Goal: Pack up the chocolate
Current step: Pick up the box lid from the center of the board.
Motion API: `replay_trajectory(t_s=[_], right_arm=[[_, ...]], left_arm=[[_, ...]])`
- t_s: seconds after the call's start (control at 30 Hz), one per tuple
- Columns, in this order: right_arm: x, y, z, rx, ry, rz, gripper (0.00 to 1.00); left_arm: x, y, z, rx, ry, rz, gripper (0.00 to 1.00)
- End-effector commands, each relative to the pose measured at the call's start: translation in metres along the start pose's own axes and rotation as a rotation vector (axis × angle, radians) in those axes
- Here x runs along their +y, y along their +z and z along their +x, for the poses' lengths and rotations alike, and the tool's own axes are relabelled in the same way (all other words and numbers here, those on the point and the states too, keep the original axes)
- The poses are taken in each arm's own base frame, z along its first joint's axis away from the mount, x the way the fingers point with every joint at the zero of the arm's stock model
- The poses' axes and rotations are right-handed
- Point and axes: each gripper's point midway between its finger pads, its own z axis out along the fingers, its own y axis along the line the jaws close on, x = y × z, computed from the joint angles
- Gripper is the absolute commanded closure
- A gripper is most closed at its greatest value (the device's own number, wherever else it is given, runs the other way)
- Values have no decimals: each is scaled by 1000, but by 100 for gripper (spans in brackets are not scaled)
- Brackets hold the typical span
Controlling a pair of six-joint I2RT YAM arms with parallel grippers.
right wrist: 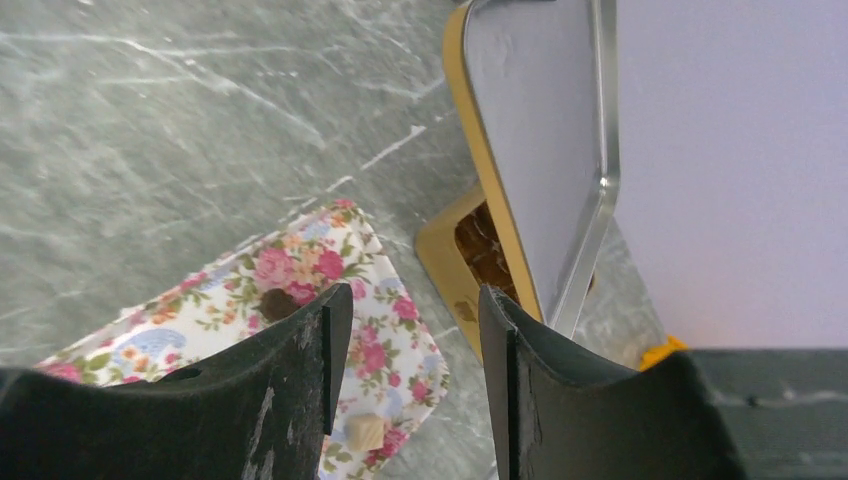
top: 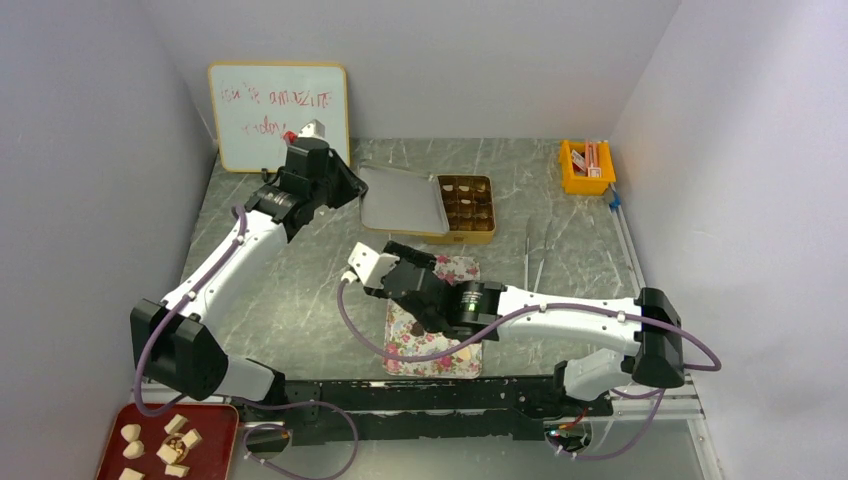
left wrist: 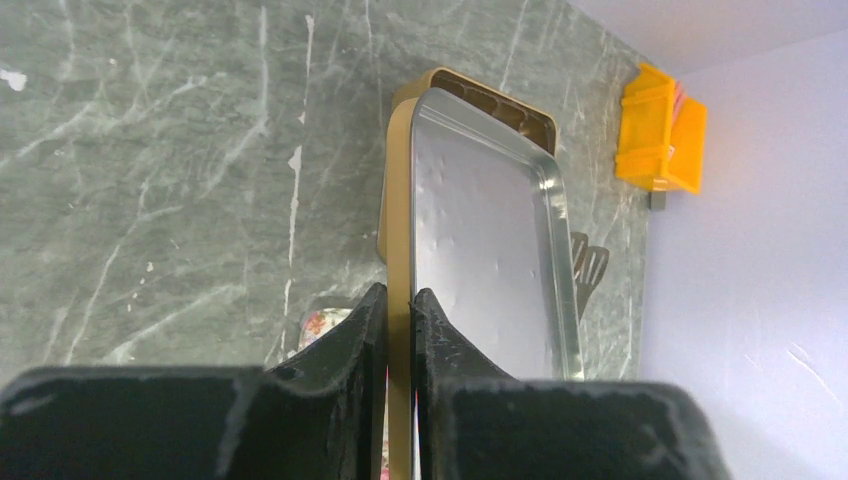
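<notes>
Floral tray [right wrist: 190, 315] carries the chocolate [right wrist: 278, 303], one dark piece just beside the parted right fingers [right wrist: 290, 380] above it; left fingers [left wrist: 345, 350], beyond the tray, clamp the tin lid [left wrist: 490, 230].

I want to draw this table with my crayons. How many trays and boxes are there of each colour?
Gold tin: 1
Orange bin: 1
Red tray: 1
Flowery tray: 1
Total: 4
</notes>
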Motion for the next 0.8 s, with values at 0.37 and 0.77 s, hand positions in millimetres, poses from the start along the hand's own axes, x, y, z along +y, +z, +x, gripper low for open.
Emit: replay_trajectory(t_s=[0.37, 0.77], right_arm=[[-41, -1, -5, -40, -96, 340, 41], [-52, 23, -3, -37, -61, 360, 43]], left_arm=[[-22, -22, 12, 103, -44, 97, 95], [-32, -36, 14, 136, -39, 141, 95]])
